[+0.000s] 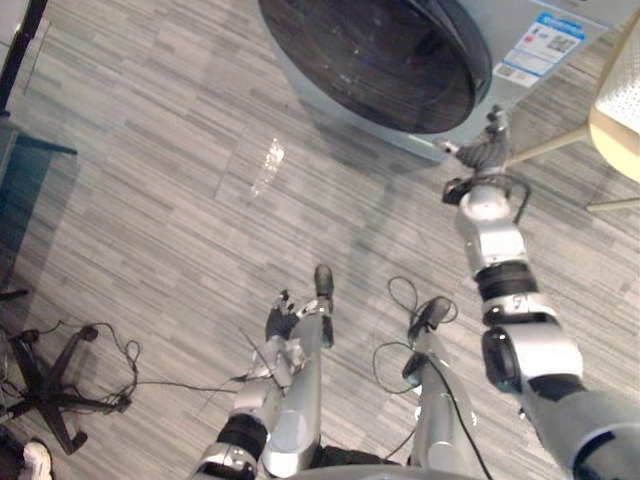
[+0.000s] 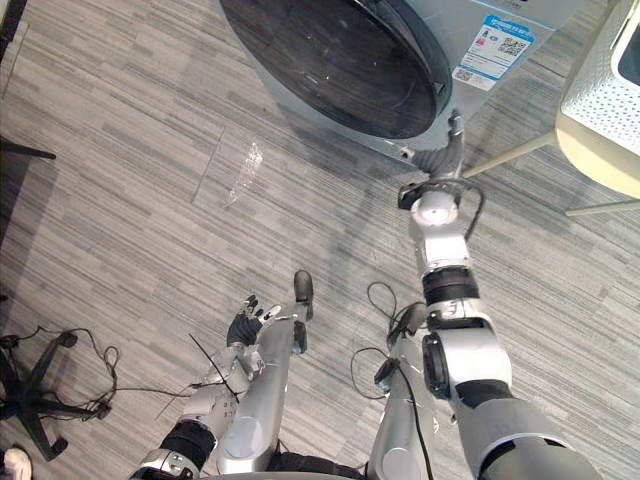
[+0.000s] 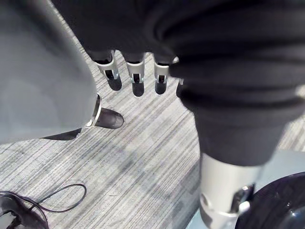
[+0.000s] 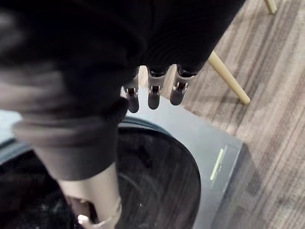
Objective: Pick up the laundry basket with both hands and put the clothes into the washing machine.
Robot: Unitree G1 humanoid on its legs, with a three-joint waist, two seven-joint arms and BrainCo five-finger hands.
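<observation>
The grey washing machine stands at the top of the head views, its round dark glass door closed. My right hand reaches up to the door's lower right rim, fingers relaxed and holding nothing; in its wrist view the fingers hang straight over the machine's front and the door. My left hand hangs low over the floor, open and empty, with straight fingers. A cream perforated basket sits at the right edge on pale wooden legs. I see no clothes.
Grey striped carpet covers the floor in front of the machine. A black swivel-chair base stands at the lower left, with a person's shoe beside it. Dark furniture lines the left edge.
</observation>
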